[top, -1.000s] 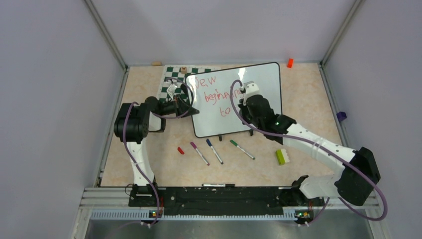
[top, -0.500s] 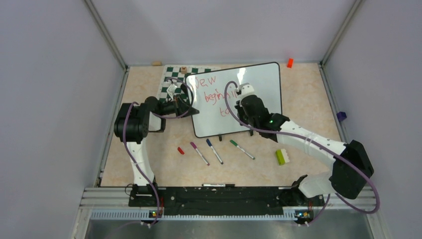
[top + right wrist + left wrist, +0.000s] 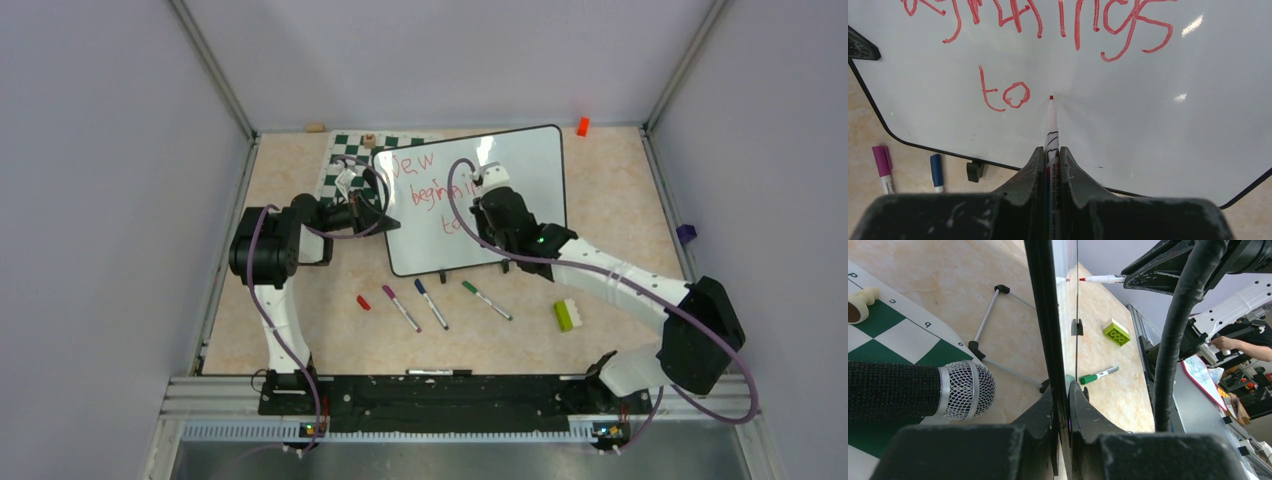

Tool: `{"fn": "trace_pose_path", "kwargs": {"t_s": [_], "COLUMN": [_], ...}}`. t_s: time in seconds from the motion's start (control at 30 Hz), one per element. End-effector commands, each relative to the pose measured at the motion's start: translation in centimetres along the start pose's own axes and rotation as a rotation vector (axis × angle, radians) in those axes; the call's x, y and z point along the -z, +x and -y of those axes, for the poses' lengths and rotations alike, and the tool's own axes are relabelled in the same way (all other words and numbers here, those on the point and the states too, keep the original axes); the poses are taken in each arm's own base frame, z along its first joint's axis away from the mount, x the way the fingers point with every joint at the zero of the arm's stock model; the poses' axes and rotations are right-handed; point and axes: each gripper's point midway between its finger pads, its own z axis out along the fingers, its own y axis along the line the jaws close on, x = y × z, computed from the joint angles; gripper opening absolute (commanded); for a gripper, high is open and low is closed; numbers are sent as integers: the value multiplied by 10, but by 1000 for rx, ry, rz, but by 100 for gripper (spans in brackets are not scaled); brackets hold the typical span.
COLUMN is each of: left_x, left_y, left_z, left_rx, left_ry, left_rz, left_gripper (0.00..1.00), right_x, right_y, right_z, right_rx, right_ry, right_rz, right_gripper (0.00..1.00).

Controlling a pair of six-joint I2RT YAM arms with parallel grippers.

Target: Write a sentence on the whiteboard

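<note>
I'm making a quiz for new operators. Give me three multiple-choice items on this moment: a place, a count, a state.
1. Where is the tip of the red whiteboard marker in the right gripper?
A) just right of "to" in the red handwritten sentence on the glossy white black-framed whiteboard
B) at the board's top edge
C) beyond the board's right edge

2. How many loose markers lie on the tan tabletop before the board?
A) one
B) three
C) six

3. What is the left gripper doing?
A) hanging open
B) holding a marker
C) clamping the whiteboard's edge

Answers: 1 A, seen from the right wrist; 2 B, a purple marker, a blue marker, a green marker; 3 C, its fingers pinch the frame.
</note>
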Motion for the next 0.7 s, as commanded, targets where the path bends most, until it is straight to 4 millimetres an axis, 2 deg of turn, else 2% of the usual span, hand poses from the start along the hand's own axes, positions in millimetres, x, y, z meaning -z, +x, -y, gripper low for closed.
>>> {"fn": "trace_pose_path", "kwargs": {"t_s": [0.0, 0.33, 0.67], "left_x": [4, 4, 4], "left_y": [0, 0, 1], "left_z": [4, 4, 4], "left_rx": [-251, -253, -252], "left_ry": [44, 43, 44], "left_rz": [-23, -23, -24], "left_gripper": [0, 0, 0], "right_x": [-2, -7, -3], "right_y": [-27, -21, -2], "right_z": [1, -11, -7], "right_rx": [-23, 1, 37], "right_ry": [15, -46, -40], "right_rz": [58, 27, -40], "right_gripper": [0, 0, 0]}}
